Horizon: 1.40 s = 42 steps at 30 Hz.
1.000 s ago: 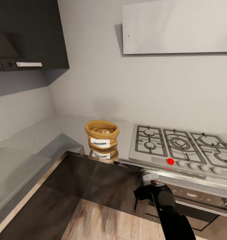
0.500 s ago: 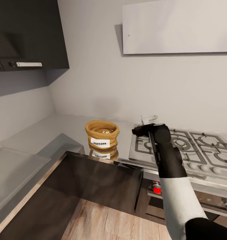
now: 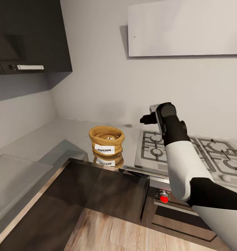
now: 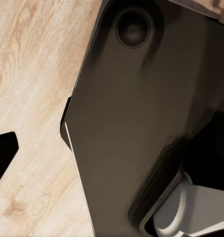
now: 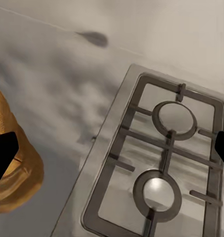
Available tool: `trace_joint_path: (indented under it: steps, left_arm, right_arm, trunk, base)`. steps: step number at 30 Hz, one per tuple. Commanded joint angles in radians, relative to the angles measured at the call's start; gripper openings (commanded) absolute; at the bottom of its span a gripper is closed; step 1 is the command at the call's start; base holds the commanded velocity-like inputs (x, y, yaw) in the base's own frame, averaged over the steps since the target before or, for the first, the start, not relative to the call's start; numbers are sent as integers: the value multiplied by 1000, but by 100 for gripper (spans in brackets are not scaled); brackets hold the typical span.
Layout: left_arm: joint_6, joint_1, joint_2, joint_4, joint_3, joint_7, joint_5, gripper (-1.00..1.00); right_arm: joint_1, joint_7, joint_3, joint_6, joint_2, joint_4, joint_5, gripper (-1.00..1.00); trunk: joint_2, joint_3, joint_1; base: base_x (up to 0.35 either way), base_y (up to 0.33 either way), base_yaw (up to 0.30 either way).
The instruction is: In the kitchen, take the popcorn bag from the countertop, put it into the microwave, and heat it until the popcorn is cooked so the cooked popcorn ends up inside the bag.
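Note:
The tan-orange popcorn bag point(image 3: 106, 140) stands upright on the steel countertop point(image 3: 66, 134), its white POPCORN label facing me. A few whitish popcorn pieces point(image 3: 110, 138) show inside its rolled rim. My right gripper point(image 3: 145, 120) hovers above the left edge of the gas hob point(image 3: 202, 153), to the right of the bag and higher than it, apart from it. In the right wrist view the right gripper point(image 5: 112, 150) is open, its black fingertips point(image 5: 3, 154) at the frame's edges, with the bag point(image 5: 15, 173) beside one of them. The left gripper point(image 4: 112, 153) hangs low over the floor. The microwave is out of view.
A flat white hood point(image 3: 184, 28) hangs on the wall above the hob. Dark upper cabinets point(image 3: 31, 35) sit at the left. An oven front with a red knob point(image 3: 163, 199) lies below the hob. The wood floor point(image 4: 32, 74) and my dark base are in the left wrist view.
My right arm has risen from in front of the oven, below counter level, to above the hob's left side. The bag and the camera have stayed put.

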Motion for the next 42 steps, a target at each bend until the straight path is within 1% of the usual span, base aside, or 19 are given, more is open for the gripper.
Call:
trace_joint_path:
  steps: [1,15,30,37,39,41,42]
  left_arm:
    - [-2,0,-1,-1,-1,3,4,100]
    - [-2,0,-2,-1,-1,3,4,100]
    - [-2,0,-2,-1,-1,3,4,100]
    - [-1,0,-2,-1,-1,0,6,100]
    - [-2,0,-2,-1,-1,0,6,100]
    - [-2,0,-2,-1,-1,0,6,100]
    - [-2,0,-2,-1,-1,1,6,100]
  right_arm:
    - [-1,10,-4,2,1,-1,11,100]
    - [0,16,-3,2,1,-1,7,100]
    - [0,14,-3,2,1,16,7,100]
    - [0,12,-9,2,1,18,7,100]
    - [0,12,-10,2,1,35,7,100]
    - [-1,11,-12,2,1,81,8,100]
    - [-1,10,-14,2,1,139,8,100]
  trunk:
    - [-1,-1,0]
    - [-1,-1,0]
    - [-1,-1,0]
    - [-1,-1,0]
    - [-1,-1,0]
    - [-1,-1,0]
    - [-1,-1,0]
  base:
    - [0,0,0]
    - [0,0,4]
    - [0,0,249]
    - [0,0,69]
    - [0,0,5]
    - [0,0,2]
    - [0,0,0]
